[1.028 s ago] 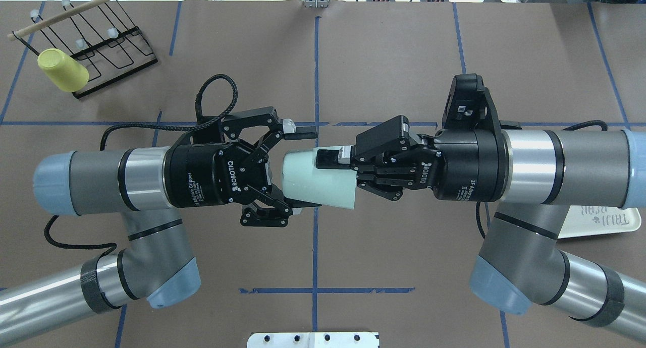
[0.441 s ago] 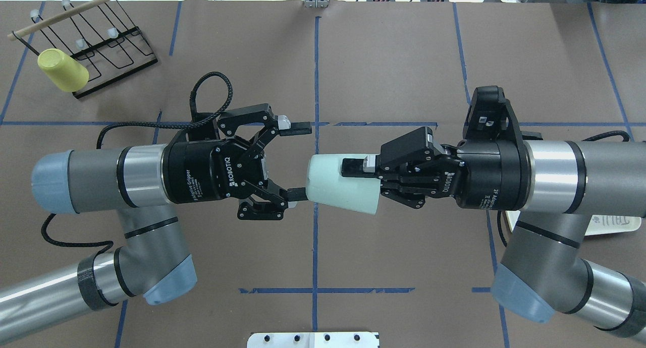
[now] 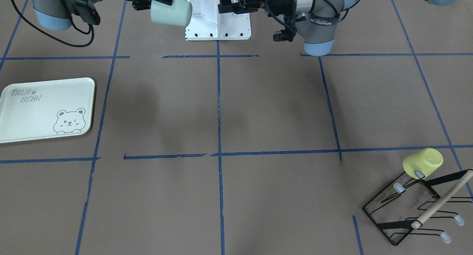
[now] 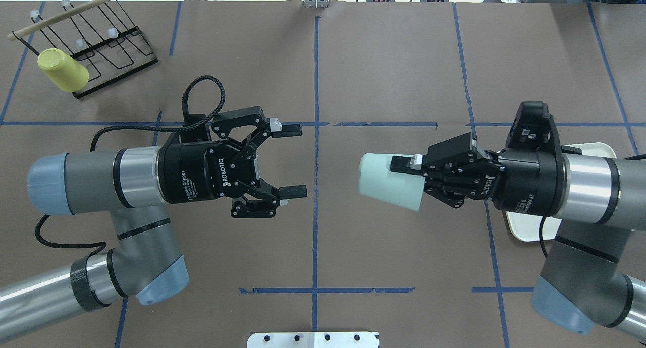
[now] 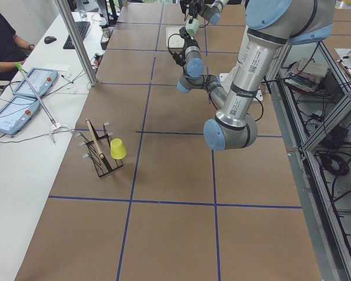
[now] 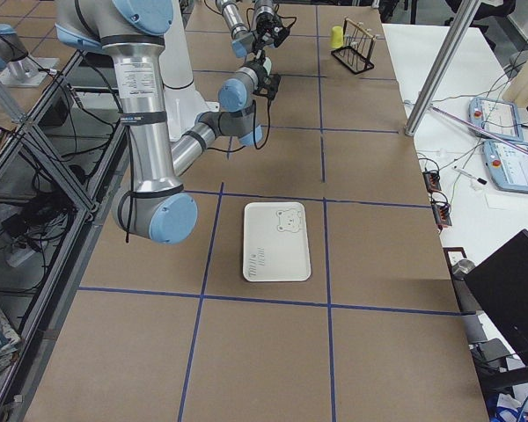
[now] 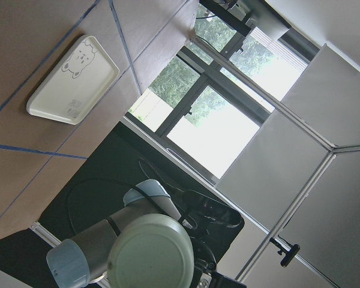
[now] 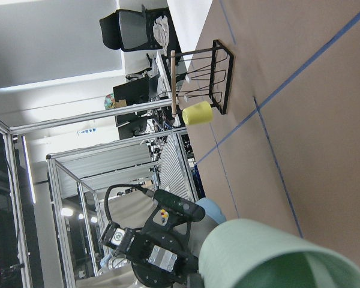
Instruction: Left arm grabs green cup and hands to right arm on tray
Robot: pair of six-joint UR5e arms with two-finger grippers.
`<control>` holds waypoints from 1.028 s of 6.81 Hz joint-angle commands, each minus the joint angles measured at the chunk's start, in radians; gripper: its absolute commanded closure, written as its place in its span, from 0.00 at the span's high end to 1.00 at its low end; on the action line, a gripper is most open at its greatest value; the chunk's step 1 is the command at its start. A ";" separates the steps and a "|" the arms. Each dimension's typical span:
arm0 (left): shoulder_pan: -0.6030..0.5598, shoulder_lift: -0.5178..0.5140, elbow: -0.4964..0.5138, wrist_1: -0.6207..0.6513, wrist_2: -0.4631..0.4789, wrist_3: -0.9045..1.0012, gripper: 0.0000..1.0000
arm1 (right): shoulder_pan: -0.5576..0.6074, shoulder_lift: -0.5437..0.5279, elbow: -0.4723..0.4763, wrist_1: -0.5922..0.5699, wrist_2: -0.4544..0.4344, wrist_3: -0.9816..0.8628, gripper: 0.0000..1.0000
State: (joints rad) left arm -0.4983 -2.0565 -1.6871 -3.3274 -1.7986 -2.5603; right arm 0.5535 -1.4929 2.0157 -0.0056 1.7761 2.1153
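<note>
The right pincer (image 4: pixel 410 172) pinched the green cup (image 4: pixel 383 184) by its rim. The left pincer (image 4: pixel 295 160) was open. The cup looked light and slippery.

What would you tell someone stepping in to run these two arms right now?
Left gripper: open, holding nothing.
Right gripper: shut on the green cup, which it holds sideways in the air.
Tray: flat on the table on the right arm's side; the cup is not over it yet.
Done: the cup is in the right gripper, so the hand-over is made.
Left: carry the cup over the tray, set it down, let go.
</note>
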 commanded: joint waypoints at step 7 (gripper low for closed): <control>-0.057 0.045 0.000 0.318 -0.001 0.375 1.00 | 0.567 -0.185 -0.296 -0.283 0.505 -0.637 0.00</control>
State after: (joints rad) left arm -0.5375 -2.0302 -1.6874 -3.1194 -1.7953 -2.2886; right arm 1.0264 -1.6774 1.7275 -0.1236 2.1573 1.6971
